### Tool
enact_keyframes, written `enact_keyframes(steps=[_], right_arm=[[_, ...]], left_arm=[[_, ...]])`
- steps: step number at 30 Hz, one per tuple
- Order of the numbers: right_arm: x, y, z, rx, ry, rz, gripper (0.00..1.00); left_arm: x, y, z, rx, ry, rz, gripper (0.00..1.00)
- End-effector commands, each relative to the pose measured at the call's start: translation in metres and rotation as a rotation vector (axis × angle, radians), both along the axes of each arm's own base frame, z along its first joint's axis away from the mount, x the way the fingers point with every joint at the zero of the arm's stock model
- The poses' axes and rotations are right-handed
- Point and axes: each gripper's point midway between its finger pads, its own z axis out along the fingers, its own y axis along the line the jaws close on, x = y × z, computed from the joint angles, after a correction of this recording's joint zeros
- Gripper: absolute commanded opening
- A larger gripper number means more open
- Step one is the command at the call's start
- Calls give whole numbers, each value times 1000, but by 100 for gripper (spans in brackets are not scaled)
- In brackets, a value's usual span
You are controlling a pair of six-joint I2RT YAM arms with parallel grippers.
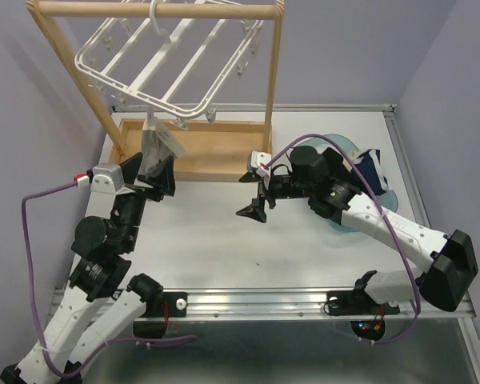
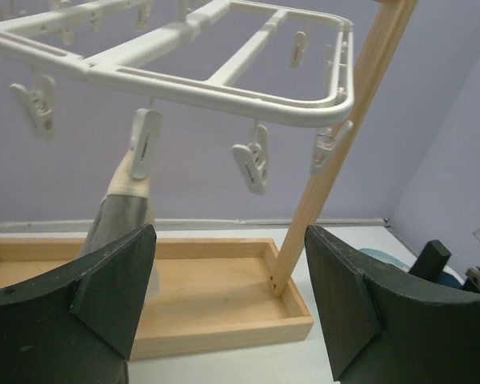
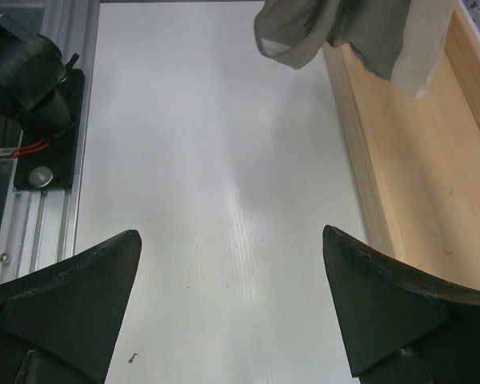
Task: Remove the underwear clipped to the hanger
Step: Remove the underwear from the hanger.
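Hanging from a hanger (image 2: 224,96) clip (image 2: 144,144), grey underwear (image 2: 120,218) just beyond spread left jaws (right jaws spread too).

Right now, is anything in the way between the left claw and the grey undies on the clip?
No, nothing visible. The grey underwear hangs from one clip of the hanger, right beside the open left gripper.

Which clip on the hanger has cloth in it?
The clip just above the left gripper, biting the grey underwear; every other clip in view dangles empty.
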Motion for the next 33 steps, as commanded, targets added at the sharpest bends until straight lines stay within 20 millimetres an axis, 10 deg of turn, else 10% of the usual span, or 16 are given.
enact_keyframes(steps=[1, 27, 33], right_arm=[[-7, 3, -7, 17, -15, 64, 100], [-11, 2, -15, 37, 2, 94, 100], [-12, 1, -13, 42, -2, 99, 100]], left_arm=[[18, 19, -31, -3, 79, 149, 88], [93, 43, -61, 69, 127, 113, 84], [96, 31, -63, 103, 140, 27, 34]])
